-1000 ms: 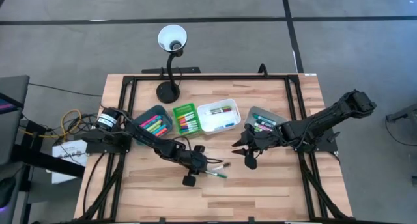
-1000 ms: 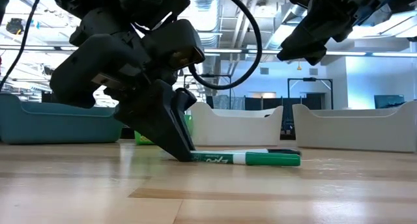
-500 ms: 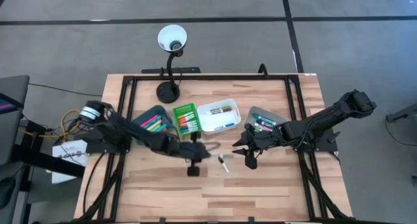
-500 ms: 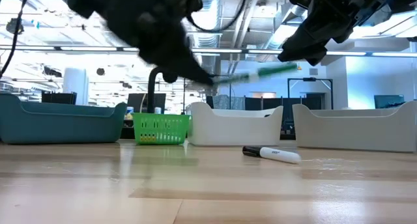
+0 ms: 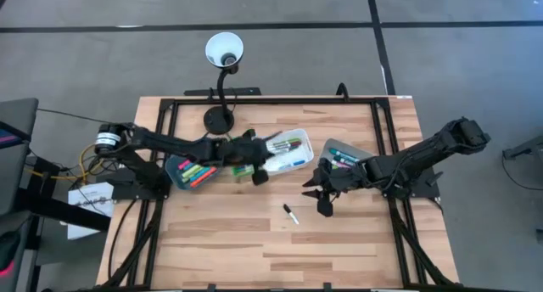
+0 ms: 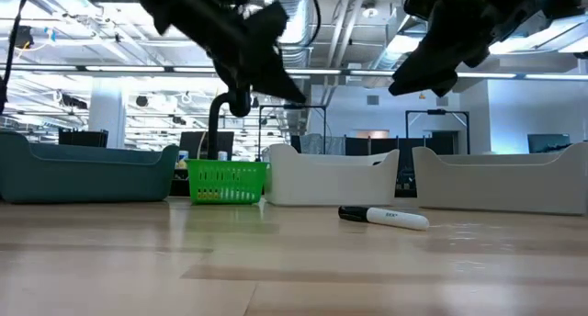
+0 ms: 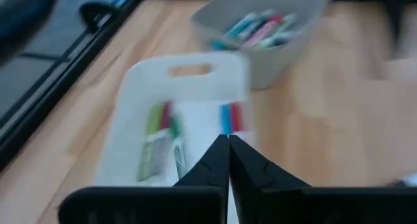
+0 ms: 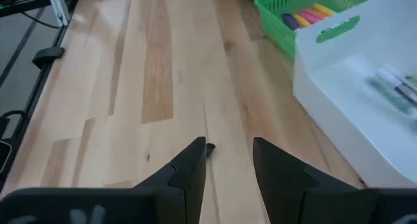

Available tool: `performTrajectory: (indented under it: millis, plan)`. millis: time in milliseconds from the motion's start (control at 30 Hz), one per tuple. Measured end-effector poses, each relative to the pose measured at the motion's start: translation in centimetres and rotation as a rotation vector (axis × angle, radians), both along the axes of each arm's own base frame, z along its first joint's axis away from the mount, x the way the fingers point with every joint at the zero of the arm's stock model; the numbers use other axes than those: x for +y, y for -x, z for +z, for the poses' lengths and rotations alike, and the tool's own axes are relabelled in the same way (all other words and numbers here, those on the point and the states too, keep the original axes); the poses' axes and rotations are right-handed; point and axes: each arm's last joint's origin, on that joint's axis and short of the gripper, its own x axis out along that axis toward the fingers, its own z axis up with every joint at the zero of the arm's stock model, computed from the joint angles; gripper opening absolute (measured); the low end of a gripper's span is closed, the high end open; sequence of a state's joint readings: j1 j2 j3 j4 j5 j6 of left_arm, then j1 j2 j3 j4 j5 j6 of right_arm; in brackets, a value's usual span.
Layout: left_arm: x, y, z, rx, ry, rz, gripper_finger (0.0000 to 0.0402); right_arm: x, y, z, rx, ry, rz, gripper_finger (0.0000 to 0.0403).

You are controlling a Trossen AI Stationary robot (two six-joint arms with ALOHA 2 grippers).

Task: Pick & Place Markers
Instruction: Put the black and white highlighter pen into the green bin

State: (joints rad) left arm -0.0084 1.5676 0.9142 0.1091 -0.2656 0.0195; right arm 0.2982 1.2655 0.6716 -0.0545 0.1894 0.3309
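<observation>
Since the earlier frames my left arm has swung up off the wooden table (image 5: 212, 241) and back over the bins, and the green marker it carried a moment ago is no longer at its tip. My left gripper (image 5: 270, 149) now hangs above the white plastic bin (image 5: 299, 163), its two dark fingers pressed together with nothing between them; the left wrist view shows several green, red and blue markers (image 7: 163, 129) lying in that bin right below.

Taking the white plastic bin as my landmark: the one stray marker, a short white-bodied pen with a black cap (image 5: 290, 214), lies on bare wood in front of the bin, toward the table's near edge, well apart from it. Its long axis runs diagonally, cap end nearer the bin.

My right gripper (image 5: 322, 199) hovers beside the bin's right end, jaws partly spread and empty. I judge it nearer the stray pen than the left, which would have to cross the bin. The pen lies forward and to the left of the right gripper's tips.
</observation>
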Motion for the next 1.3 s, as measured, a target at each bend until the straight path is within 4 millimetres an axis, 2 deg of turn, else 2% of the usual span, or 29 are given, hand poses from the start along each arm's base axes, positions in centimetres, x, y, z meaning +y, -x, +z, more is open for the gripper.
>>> performTrajectory:
  millis: [167,400,533,733,867,1100,1300]
  plan:
    - [3.5,-0.4,-1.7,0.052,0.006,0.1,0.0003,-0.7,-0.2,0.0,0.0,-0.003,-0.023,0.0118]
    - [4.2,-0.8,-3.4,0.098,0.038,0.085,0.0004,-1.8,-0.1,-0.4,0.053,0.011,-0.067,0.0118]
    - [3.1,-0.9,-2.5,0.049,0.029,0.053,0.0004,-1.8,-0.6,-1.3,0.082,0.017,-0.071,0.0118]
    - [0.5,0.3,2.0,-0.102,0.02,-0.021,0.0004,-0.5,-3.1,-4.5,0.122,0.022,-0.04,0.0118]
    - [-1.6,2.1,4.4,-0.185,-0.002,-0.042,0.0004,1.1,-5.5,-5.3,0.181,0.03,-0.003,0.0118]
    - [-4.2,5.8,5.4,-0.242,-0.007,-0.11,0.0004,4.2,-8.7,-6.5,0.426,0.093,-0.08,0.0118]
    - [-4.2,8.2,5.1,-0.265,0.002,-0.124,0.0006,5.3,-11.0,-7.0,0.484,0.071,-0.131,0.0118]
